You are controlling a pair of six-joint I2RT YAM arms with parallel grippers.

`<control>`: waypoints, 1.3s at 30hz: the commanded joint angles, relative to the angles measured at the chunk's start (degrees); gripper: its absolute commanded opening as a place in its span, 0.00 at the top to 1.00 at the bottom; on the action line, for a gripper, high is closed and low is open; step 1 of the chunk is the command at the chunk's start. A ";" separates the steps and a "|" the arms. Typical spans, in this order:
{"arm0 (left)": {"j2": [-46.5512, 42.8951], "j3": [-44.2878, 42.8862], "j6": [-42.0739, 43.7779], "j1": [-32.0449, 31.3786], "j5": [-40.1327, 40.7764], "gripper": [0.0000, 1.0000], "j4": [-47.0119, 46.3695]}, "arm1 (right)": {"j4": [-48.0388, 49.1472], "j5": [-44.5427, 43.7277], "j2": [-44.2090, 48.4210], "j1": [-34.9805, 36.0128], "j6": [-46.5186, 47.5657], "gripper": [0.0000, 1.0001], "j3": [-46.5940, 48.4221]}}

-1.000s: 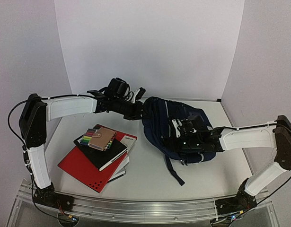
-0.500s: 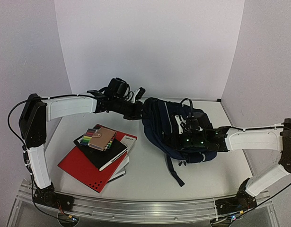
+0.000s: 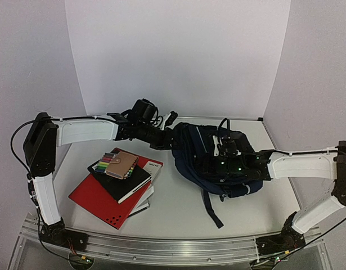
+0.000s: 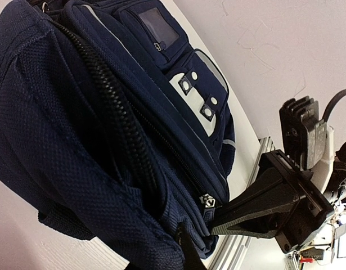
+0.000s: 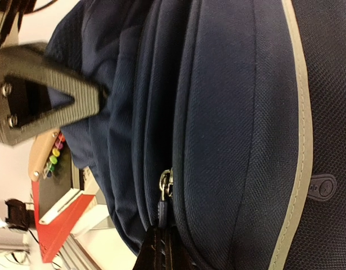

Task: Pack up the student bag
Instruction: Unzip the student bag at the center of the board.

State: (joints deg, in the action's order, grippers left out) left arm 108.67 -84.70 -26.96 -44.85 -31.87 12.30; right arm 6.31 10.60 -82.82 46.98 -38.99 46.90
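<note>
The student bag (image 3: 232, 147), dark navy with thin white stripes, lies on its side right of the table's middle. My left gripper (image 3: 171, 138) is at the bag's left end, shut on a fold of its fabric (image 4: 161, 225); in the left wrist view only the dark tips of this gripper (image 4: 187, 244) show under the fold. My right gripper (image 3: 203, 164) lies low against the bag's front side, shut on a zipper pull (image 5: 163, 203), with the tips of this gripper (image 5: 160, 250) at the bottom edge. The white buckle patch (image 4: 198, 93) faces the left wrist camera.
A stack sits at the left front: a red folder (image 3: 97, 203), a black notebook (image 3: 125, 181) and a tan pencil case with coloured pens (image 3: 120, 165) on top. A black strap (image 3: 211, 209) trails from the bag toward the front rail (image 3: 161, 247). Walls close in on three sides.
My right gripper has stayed at about the same spot on the bag with the zipper pull. The bag has stretched out and settled lower. My left gripper has dipped slightly, still holding the fabric.
</note>
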 commanded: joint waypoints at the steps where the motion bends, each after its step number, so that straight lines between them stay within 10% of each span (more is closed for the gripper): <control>1: -0.56 0.15 1.74 -3.70 -4.18 1.00 -3.35 | 4.36 -4.34 1.98 -0.09 -9.46 1.00 2.54; 39: 2.22 12.53 -7.65 -15.79 -4.69 1.00 -14.01 | -0.18 -15.50 -7.98 -2.02 -18.96 1.00 9.14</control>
State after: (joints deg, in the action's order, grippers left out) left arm 111.83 -73.95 -34.63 -58.01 -29.98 -0.77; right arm 2.27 -0.33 -89.56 46.08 -55.54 51.49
